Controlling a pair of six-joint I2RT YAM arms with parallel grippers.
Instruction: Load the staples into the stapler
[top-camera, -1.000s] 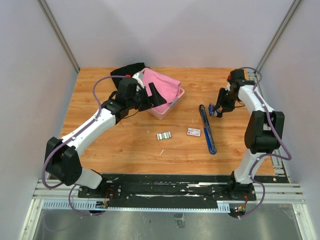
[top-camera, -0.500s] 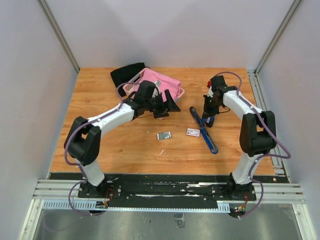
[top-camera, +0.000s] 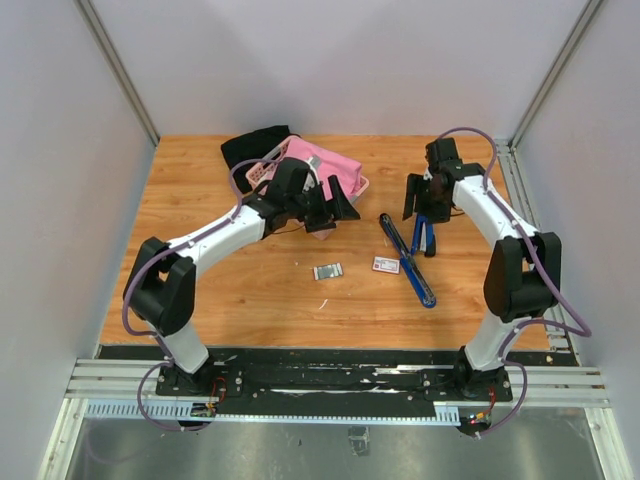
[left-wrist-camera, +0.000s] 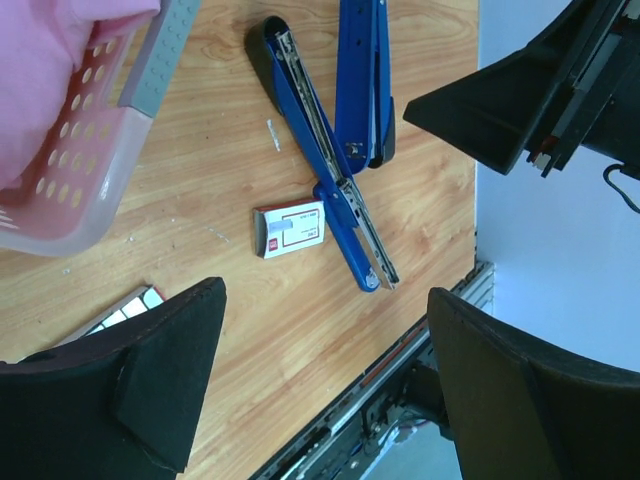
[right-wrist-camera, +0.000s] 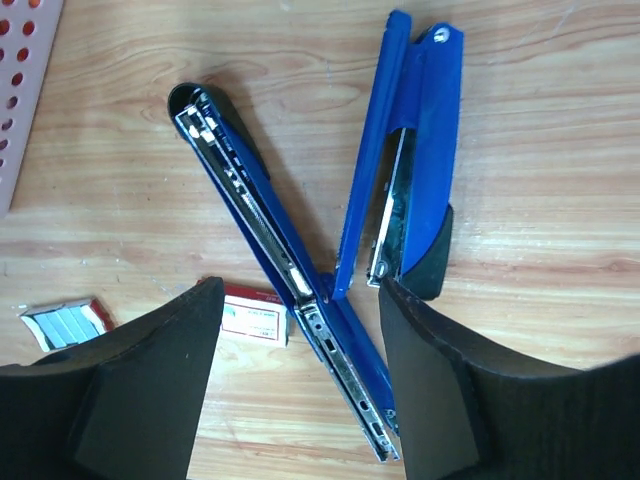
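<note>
Evidently the blue stapler (right-wrist-camera: 270, 240) lies swung open, channel bared for the staples (top-camera: 328, 271), while left gripper (top-camera: 333, 208) and right gripper (top-camera: 421, 198) hover spread, empty.

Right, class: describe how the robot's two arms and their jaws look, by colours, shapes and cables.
Both the left arm and the right arm have white tubular links joined by bulky black joints. A thin purple cable loops loosely along each. The jaws are matte black, broad, wedge-shaped pieces.

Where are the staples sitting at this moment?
In the top view, the staples lie on the table near its middle, just left of the white carton and the opened blue stapler.
</note>
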